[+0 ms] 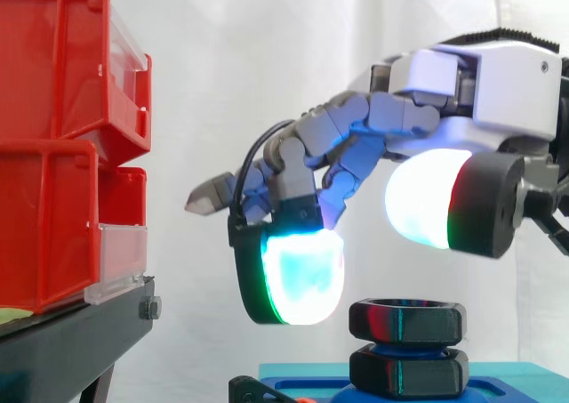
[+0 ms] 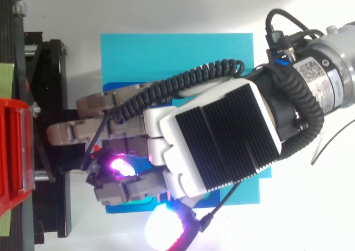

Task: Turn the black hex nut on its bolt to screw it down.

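Lying flat, black hex nut, axis vertical

— Looking down from above, can see the black hex nut?
— No, buried under the hand, along with much of the blue plate. Clips the thumb pad at the bottom edge too.
— And from the side?
— Can't make out the bolt inside the nut. Can't tell how the second nut below it sits in the plate, down at the bottom edge. Lose the red bins past the left and top, the back of the hand past the right.
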